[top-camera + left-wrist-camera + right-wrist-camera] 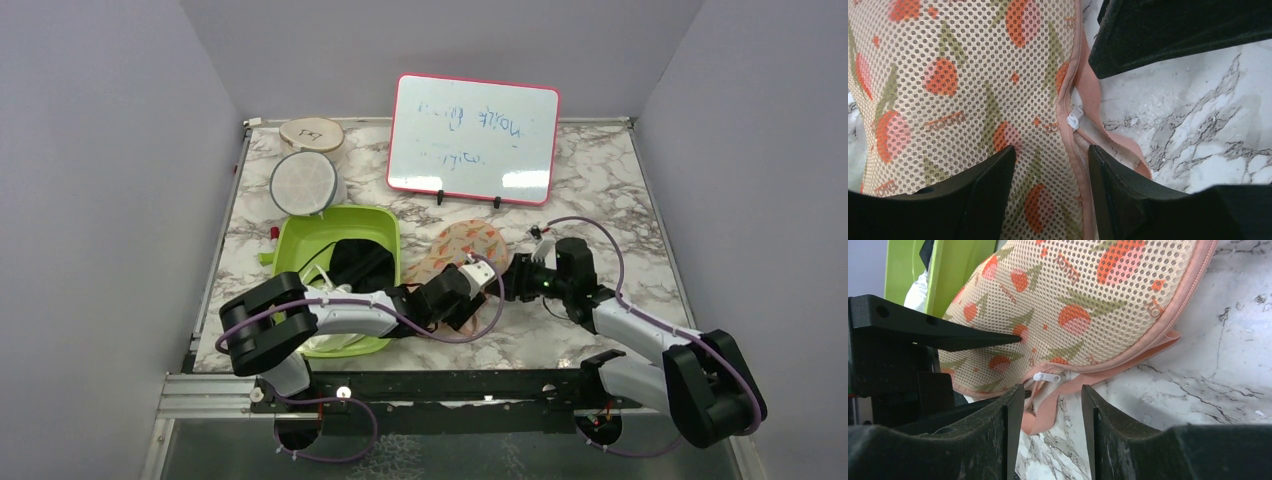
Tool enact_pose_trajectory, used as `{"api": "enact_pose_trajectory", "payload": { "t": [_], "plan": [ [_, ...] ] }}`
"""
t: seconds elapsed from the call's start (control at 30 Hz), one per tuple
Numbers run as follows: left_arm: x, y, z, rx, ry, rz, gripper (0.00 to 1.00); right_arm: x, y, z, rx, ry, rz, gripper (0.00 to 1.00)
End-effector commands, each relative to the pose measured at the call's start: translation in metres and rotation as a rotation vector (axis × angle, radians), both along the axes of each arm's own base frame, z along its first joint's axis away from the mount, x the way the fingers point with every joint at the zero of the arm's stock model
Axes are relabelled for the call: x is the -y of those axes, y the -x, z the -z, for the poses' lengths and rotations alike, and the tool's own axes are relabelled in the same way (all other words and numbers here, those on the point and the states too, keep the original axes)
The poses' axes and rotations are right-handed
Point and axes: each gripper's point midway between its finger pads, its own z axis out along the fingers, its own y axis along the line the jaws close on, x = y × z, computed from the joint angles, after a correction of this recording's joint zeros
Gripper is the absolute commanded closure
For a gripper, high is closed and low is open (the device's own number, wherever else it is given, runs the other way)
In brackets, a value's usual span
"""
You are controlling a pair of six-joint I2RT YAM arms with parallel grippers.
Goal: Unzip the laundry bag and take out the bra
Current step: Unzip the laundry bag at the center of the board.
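1. Black fingers fill the foreground of both wrist views. Our left end effector (1051, 150) is released, its jaws apart low over the laundry bag (963, 90) and clamping nothing.
2. Our right end effector (1052, 390) is released too. The bag's loose pink edge tape (1048, 410) lies in the gap between its jaws. The white zipper pull (1047, 376) sits just beyond the tips and is not pinched.
3. From above, the laundry bag lies flat on the marble desk (600, 200), just right of the green tub (385, 225), with the two end effectors meeting at its near edge.
4. We cannot see the bra in any view. We judge it is inside the bag, hidden by the printed mesh. The zip looks closed along the stretch we can see.
5. Risks from here:
   - The pull is small and lies flat, so the right jaws could close on the tape or the mesh instead. Then the slider would not run.
   - With neither end effector gripping the fabric, a tug on the pull could drag the whole bag across the desk or bunch it up, and the zip could jam.
   - The two end effectors are working very close together, so one finger could knock the other or flick the pull out of reach.
   - A tug towards the tub could push the bag up against its wall.
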Motion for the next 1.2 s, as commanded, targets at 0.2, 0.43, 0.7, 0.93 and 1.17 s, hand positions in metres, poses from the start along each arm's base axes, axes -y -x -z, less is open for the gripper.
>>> {"api": "enact_pose_trajectory", "payload": {
  "t": [0.2,0.43,0.7,0.93,1.17],
  "plan": [
    [-0.016,-0.016,0.024,0.066,-0.130,-0.091,0.75,-0.012,0.013,0.002,-0.003,-0.059,-0.114,0.47],
    [-0.009,-0.007,-0.019,0.072,0.022,-0.046,0.99,-0.024,0.019,-0.033,0.317,-0.179,-0.247,0.50],
    [-0.007,0.001,-0.041,0.057,0.136,-0.006,1.00,-0.029,0.030,-0.062,0.700,-0.206,-0.364,0.52],
    [-0.005,0.002,-0.058,0.054,0.229,0.001,1.00,-0.042,0.023,-0.058,0.489,-0.336,-0.352,0.53],
    [-0.008,-0.002,-0.065,0.062,0.259,-0.010,1.00,-0.050,0.032,-0.047,0.388,-0.406,-0.437,0.57]
  ]
}}
